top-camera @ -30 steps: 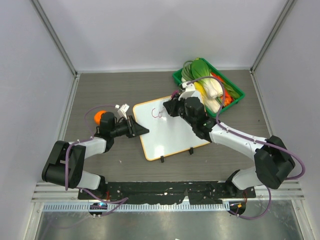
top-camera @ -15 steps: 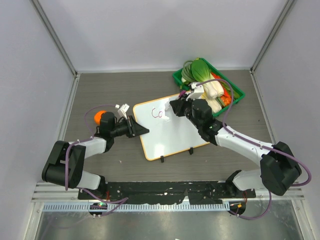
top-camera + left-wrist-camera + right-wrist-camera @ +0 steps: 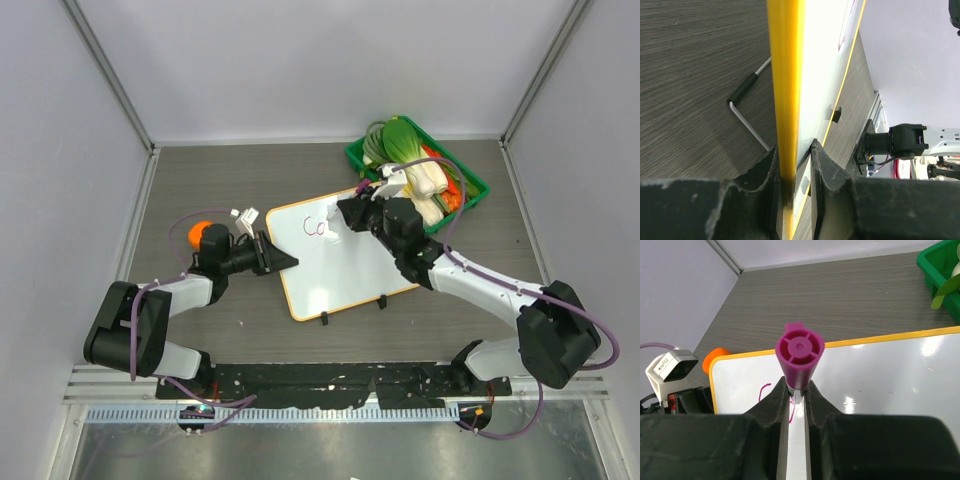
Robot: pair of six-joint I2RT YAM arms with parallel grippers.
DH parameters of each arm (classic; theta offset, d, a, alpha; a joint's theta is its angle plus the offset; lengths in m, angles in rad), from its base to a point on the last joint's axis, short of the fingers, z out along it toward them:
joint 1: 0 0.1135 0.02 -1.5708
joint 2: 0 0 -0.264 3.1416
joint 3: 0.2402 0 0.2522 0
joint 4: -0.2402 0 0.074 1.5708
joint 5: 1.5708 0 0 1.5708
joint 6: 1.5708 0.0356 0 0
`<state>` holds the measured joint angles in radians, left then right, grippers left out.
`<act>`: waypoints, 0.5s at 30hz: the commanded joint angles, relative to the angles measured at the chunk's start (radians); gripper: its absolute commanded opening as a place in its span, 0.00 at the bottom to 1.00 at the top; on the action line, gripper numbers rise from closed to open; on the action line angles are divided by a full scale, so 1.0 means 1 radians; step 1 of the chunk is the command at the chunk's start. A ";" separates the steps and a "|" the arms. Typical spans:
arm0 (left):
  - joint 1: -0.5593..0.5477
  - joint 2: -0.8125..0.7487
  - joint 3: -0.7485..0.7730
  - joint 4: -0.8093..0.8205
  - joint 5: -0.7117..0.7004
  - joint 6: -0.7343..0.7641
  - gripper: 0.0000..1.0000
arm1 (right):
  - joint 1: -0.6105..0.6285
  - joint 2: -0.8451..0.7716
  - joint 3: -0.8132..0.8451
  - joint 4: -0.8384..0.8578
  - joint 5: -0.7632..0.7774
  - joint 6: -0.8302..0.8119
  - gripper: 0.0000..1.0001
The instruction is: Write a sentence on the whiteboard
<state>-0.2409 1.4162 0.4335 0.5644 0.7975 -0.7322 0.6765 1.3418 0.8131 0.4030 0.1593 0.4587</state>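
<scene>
At centre left of the overhead view, the left gripper (image 3: 283,262) is clamped on the left edge of the whiteboard (image 3: 340,275), which sits mid-frame on the dark table (image 3: 220,180). Its wrist view shows the jaws nearly shut, with the thin orange-yellow frame (image 3: 785,75) pinched between them. The board looks light, thin and rigid, with a glossy writing face that probably offers little grip. It would likely skid under pen pressure if left free. The framed edge, away from the writing area, seems the sensible place to hold it, and that is where the jaws sit. Near the board's upper left corner, the sentence (image 3: 317,228) amounts to the purple letters "Co". Just right of them, the right gripper (image 3: 345,215) hangs over the board's top edge. Its fingers are closed tight on a purple marker (image 3: 800,357), held upright with its butt end facing the wrist camera. The tip is hidden between the fingers, so contact with the board cannot be confirmed. The marker appears to be a light, stiff, smooth plastic barrel, best gripped low on the shaft so it does not pivot. At upper right, a green basket (image 3: 353,157) of vegetables (image 3: 405,140) stands just beside the board's far corner.
</scene>
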 commanded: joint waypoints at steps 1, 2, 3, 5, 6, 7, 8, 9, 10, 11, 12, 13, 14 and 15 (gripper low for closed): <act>0.000 0.044 -0.012 -0.141 -0.165 0.119 0.00 | -0.002 0.019 0.020 0.056 0.023 0.003 0.01; 0.000 0.044 -0.013 -0.141 -0.165 0.119 0.00 | -0.003 0.026 0.018 0.056 0.023 0.001 0.01; -0.001 0.041 -0.013 -0.141 -0.165 0.119 0.00 | -0.002 0.030 0.017 0.053 0.020 0.005 0.00; -0.001 0.038 -0.015 -0.141 -0.165 0.119 0.00 | -0.002 0.036 0.011 0.051 0.019 0.003 0.01; 0.000 0.033 -0.015 -0.141 -0.167 0.120 0.00 | -0.003 0.034 0.006 0.048 0.022 0.001 0.01; 0.000 0.029 -0.016 -0.141 -0.172 0.120 0.00 | -0.003 0.034 0.000 0.043 0.026 0.003 0.01; 0.000 0.026 -0.019 -0.141 -0.173 0.120 0.00 | -0.003 0.030 -0.005 0.043 0.025 0.001 0.01; -0.001 0.024 -0.019 -0.141 -0.173 0.120 0.00 | -0.003 0.025 -0.011 0.037 0.022 0.003 0.01; 0.000 0.024 -0.019 -0.141 -0.175 0.120 0.00 | -0.003 0.020 -0.011 0.036 0.019 0.001 0.01; 0.000 0.024 -0.019 -0.141 -0.175 0.120 0.00 | -0.003 0.019 -0.014 0.028 0.014 0.000 0.01; 0.000 0.027 -0.018 -0.141 -0.173 0.120 0.00 | -0.003 0.014 -0.015 0.022 0.013 -0.002 0.01; 0.000 0.029 -0.016 -0.141 -0.172 0.120 0.00 | -0.003 0.013 -0.018 0.019 0.006 -0.005 0.00; 0.000 0.032 -0.016 -0.141 -0.170 0.120 0.00 | -0.005 0.011 -0.022 0.019 0.005 -0.006 0.01; 0.000 0.035 -0.015 -0.141 -0.169 0.120 0.00 | -0.003 0.011 -0.025 0.011 0.002 -0.005 0.01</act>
<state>-0.2409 1.4162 0.4335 0.5598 0.7967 -0.7326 0.6765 1.3739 0.8093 0.4088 0.1577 0.4622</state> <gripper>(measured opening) 0.231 0.172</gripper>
